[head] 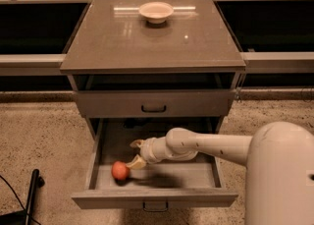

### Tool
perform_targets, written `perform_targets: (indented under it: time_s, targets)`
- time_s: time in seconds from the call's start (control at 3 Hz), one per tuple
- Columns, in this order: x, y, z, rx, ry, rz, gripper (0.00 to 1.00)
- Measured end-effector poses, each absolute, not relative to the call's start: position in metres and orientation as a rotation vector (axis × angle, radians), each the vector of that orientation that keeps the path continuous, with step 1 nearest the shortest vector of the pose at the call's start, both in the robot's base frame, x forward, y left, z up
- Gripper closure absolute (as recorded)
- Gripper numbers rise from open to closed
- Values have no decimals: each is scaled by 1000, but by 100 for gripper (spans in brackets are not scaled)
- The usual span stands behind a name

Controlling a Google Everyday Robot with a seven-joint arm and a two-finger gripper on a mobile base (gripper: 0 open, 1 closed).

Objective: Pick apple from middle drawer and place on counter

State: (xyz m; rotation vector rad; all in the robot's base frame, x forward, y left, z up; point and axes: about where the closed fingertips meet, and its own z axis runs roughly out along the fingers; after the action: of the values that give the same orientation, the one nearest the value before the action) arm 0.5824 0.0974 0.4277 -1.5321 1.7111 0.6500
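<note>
The small red-orange apple (119, 170) lies on the tray of the pulled-out middle drawer (196, 174), near its front left corner. My gripper (134, 153) is inside the drawer just right of the apple, open, one finger (135, 144) up at the back and the other finger (135, 162) almost touching the apple's right side. Nothing is held between them. The white arm reaches in from the right. The counter (122, 42) is the glossy brown-grey top of the cabinet above.
A shallow beige bowl (156, 11) stands at the back middle of the counter. A shut grey drawer front with a black handle (153, 108) sits above the open drawer. A dark pole (31, 194) leans on the speckled floor at lower left.
</note>
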Motion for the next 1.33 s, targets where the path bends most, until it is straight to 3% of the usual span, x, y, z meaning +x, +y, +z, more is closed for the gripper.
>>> perform_targets:
  time_s: [0.67,1.33]
  targets:
    - [571,141,395,-1650,1640,815,36]
    - [545,174,417,-1767,1486,929,24]
